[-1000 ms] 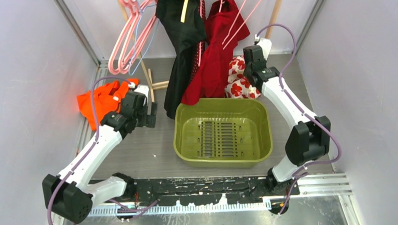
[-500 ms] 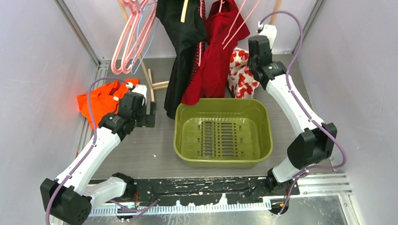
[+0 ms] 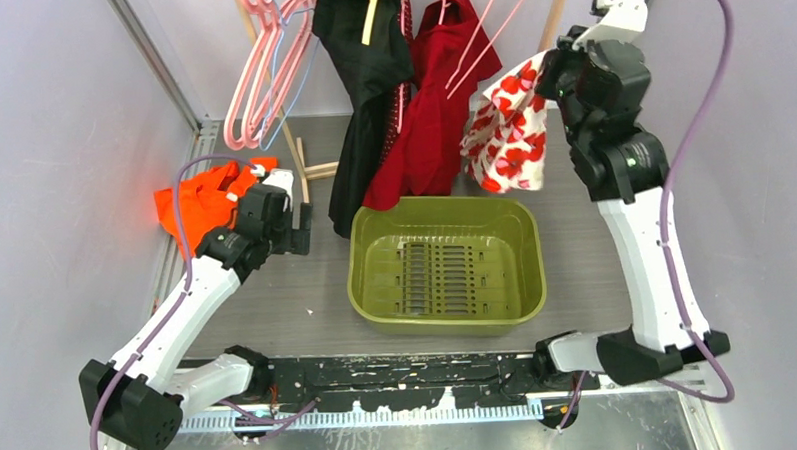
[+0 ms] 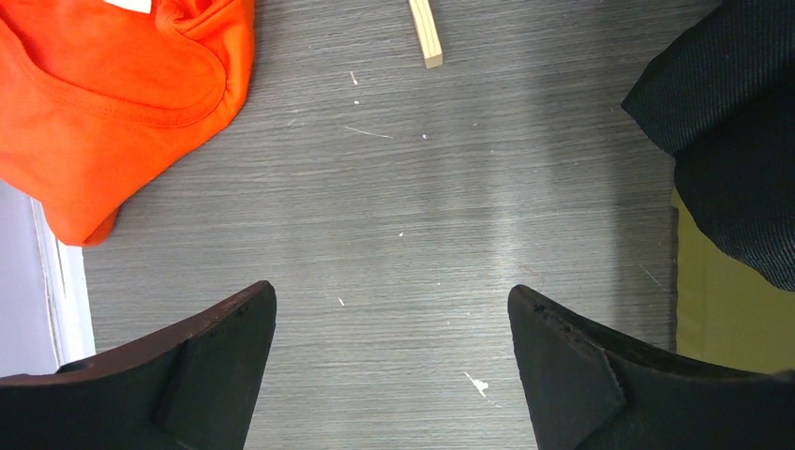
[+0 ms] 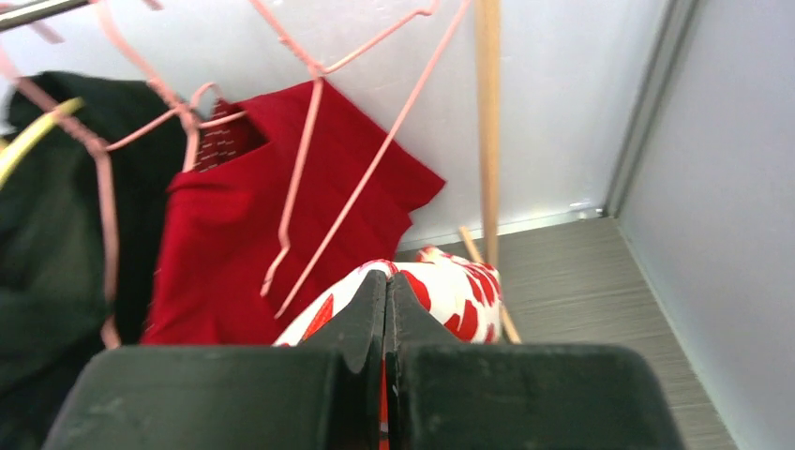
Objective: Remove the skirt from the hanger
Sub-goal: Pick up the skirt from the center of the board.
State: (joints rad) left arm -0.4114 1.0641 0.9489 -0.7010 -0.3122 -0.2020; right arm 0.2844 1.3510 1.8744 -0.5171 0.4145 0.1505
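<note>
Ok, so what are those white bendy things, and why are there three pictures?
Those are two robot arms. Each ends in a two-finger pincher called a gripper. The big picture looks down from above. The other two come from little cameras on the arms' wrists, so you see their own black fingers.

The left gripper is open over the grey table and holds nothing. The right gripper is shut, pinching a white skirt with red flowers up in the air.

On the table sit a green bin and an orange cloth. At the back hang black clothes, red clothes and pink hangers.
</note>
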